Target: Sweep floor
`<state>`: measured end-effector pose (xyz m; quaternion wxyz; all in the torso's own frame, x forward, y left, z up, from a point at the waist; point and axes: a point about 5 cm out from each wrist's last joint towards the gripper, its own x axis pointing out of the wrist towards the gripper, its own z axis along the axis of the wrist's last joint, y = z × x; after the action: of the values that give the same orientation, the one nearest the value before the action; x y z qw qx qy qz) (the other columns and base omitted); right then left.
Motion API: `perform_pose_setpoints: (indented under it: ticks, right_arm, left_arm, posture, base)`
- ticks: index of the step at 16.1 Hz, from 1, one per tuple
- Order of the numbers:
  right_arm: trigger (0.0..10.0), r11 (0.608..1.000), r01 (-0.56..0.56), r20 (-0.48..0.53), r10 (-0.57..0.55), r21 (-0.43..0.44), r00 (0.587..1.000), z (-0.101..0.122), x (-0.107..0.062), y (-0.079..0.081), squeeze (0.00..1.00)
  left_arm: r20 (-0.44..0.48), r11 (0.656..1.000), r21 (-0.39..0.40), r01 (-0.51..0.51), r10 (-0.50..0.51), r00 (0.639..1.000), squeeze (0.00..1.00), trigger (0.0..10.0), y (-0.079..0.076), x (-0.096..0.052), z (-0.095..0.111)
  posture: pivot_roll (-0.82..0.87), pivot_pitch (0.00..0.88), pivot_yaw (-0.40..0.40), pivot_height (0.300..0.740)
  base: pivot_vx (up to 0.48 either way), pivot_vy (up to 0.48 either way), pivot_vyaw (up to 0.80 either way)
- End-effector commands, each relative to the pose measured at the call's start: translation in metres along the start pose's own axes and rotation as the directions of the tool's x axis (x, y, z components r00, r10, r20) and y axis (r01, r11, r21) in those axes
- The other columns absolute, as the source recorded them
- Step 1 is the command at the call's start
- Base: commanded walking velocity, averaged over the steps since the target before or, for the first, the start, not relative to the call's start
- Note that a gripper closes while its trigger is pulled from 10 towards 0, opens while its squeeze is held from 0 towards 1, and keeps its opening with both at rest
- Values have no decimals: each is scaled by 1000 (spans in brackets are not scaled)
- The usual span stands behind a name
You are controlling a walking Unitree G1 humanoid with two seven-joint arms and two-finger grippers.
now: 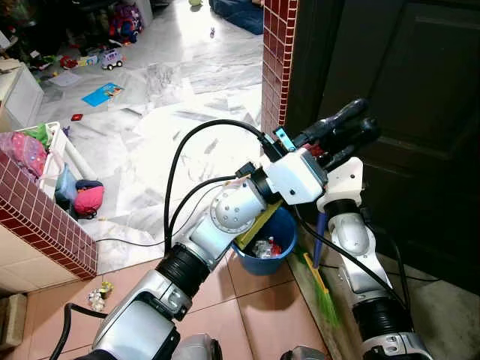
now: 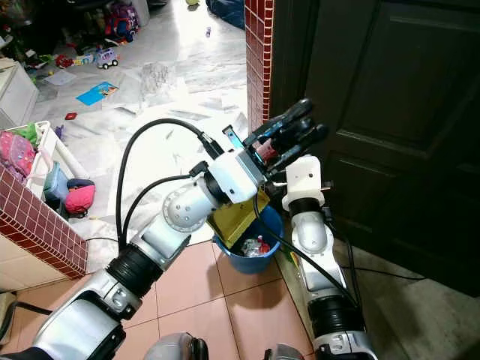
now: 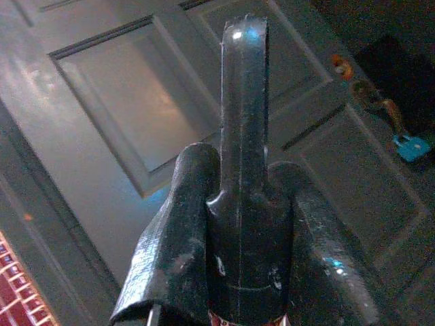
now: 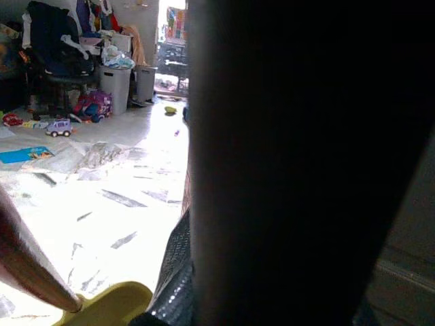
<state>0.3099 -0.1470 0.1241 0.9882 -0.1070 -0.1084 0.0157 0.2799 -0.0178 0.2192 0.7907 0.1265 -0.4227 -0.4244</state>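
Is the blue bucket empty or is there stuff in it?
Not empty. The round blue plastic bucket on the tiled floor has crumpled litter inside, clear wrappers and something red, seen over its rim in both eye views. How full it is, cannot tell.

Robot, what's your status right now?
Left end effector holding no broom handle. Blue trash bucket below. Dark wooden door close ahead.

Head pair looking down over both arms, sharing the bucket [image 1: 264, 247] and dark door [image 2: 390, 112]. Left wrist close on the door; right wrist facing the marble floor [image 4: 102, 197].
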Motion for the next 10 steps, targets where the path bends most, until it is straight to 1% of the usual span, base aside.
perform_pose_setpoints:
  ticks: [1, 2, 3, 4, 5, 6, 7, 8, 9, 10]
  right_arm:
    - [10000, 1000, -7, 50, 7, -10, 999, 12, 8, 2, 0]
    - [10000, 1000, -8, 50, 8, -11, 999, 12, 8, 1, 0]
    - [10000, 1000, -9, 48, 10, -12, 999, 11, 8, 0, 0]
    - [10000, 1000, -16, 42, 17, -20, 999, 8, 7, 1, 0]
    - [10000, 999, -21, 36, 22, -26, 999, 6, 7, 1, 0]
    - [10000, 999, -24, 33, 25, -34, 999, 5, 7, 0, 0]
    - [10000, 999, -27, 33, 29, -41, 999, 4, 7, 0, 0]
    - [10000, 999, -30, 33, 32, -44, 999, 4, 9, -1, 0]
    - [10000, 998, -38, 35, 39, -44, 999, 4, 12, 0, 0]
    - [10000, 998, -42, 37, 44, -43, 998, 5, 13, 1, 0]
  left_arm:
    - [71, 995, 59, -78, 73, 995, 0, 10000, 27, 10, 16]
    - [111, 979, 91, -181, 170, 979, 0, 10000, 52, 16, 27]
    - [144, 955, 130, -266, 247, 958, 0, 10000, 74, 20, 38]
    - [162, 905, 231, -358, 327, 931, 0, 10000, 98, 19, 46]
    - [185, 867, 269, -420, 381, 906, 0, 10000, 113, 16, 52]
    - [207, 835, 298, -463, 417, 885, 0, 10000, 122, 13, 58]
    - [240, 795, 348, -497, 437, 867, 0, 10000, 132, 9, 67]
    - [246, 762, 397, -512, 449, 859, 0, 10000, 141, 5, 71]
    - [204, 717, 466, -519, 484, 851, 0, 10000, 150, -2, 67]
    - [150, 695, 496, -520, 522, 840, 0, 10000, 154, -10, 57]
  posture:
    - [-57, 0, 87, 740]
    - [-54, 0, 81, 740]
    - [-50, 0, 75, 740]
    - [-42, 0, 67, 740]
    - [-38, 0, 63, 740]
    - [-32, 0, 55, 740]
    - [-28, 0, 50, 740]
    - [-20, 0, 40, 740]
    - [-13, 0, 34, 740]
    - [-7, 0, 27, 740]
  base:
    - [0, 0, 0]
    - [0, 0, 0]
    - [0, 0, 0]
    - [0, 0, 0]
    - [0, 0, 0]
    - [0, 0, 0]
    - [0, 0, 0]
    - [0, 0, 0]
    - [0, 0, 0]
    - [0, 0, 0]
